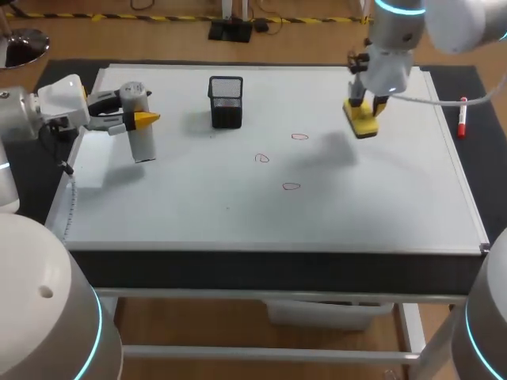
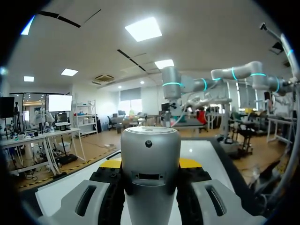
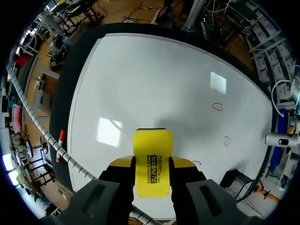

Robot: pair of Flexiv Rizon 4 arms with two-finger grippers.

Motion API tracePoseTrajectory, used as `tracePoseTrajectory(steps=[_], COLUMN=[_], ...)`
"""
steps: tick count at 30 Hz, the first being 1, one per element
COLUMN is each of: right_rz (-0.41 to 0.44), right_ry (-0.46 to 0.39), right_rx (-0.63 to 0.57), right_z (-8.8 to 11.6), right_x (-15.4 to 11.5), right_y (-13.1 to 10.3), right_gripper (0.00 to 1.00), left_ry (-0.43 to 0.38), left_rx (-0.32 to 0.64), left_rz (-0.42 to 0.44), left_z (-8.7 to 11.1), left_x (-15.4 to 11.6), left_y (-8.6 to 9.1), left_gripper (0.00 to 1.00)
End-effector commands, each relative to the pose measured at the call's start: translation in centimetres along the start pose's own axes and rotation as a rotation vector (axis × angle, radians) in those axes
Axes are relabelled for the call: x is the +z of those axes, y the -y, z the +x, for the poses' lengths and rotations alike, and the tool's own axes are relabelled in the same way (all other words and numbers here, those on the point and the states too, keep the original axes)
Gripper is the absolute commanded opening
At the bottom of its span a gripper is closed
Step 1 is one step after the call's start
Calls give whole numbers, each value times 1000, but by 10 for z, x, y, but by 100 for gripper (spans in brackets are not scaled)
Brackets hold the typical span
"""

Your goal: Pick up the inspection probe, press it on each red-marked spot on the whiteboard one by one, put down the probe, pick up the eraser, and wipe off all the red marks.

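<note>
Above the whiteboard (image 1: pixel 238 218), right gripper (image 1: pixel 366 108) pinches the black-lettered eraser (image 1: pixel 364 123); left gripper (image 1: pixel 143 119) pinches the probe (image 1: pixel 142 141).

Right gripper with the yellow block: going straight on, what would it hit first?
Probably bare whiteboard: the right gripper points down at it, eraser leading, the red marks off to one side.

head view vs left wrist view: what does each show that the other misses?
Only head: three red marks, the black mesh pen holder, the red marker, and the yellow eraser held in the right pincer. Only left wrist: the near face of the inspection probe close up, with its slot and small hole. Both: that probe clamped in the left pincer, and the whiteboard.
</note>
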State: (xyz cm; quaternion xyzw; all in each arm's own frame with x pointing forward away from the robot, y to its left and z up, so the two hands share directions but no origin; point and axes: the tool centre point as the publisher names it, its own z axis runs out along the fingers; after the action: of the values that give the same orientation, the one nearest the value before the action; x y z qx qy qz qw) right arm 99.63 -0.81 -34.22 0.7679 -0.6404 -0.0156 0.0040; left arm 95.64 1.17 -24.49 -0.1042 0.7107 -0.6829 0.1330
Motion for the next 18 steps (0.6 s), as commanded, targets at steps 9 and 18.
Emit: tracePoseTrajectory(steps=[9, 18], right_rz=[-17, -16], right_ry=[-14, -4], right_rx=[-137, -184], right_z=[-103, -155], right_x=[19, 23], right_y=[-20, -16], right_gripper=[0, 0], left_ry=[1, 1], left_rx=[2, 2], left_rz=[4, 4], left_z=[0, 0], left_x=[0, 0], left_y=[0, 0], left_gripper=[0, 0])
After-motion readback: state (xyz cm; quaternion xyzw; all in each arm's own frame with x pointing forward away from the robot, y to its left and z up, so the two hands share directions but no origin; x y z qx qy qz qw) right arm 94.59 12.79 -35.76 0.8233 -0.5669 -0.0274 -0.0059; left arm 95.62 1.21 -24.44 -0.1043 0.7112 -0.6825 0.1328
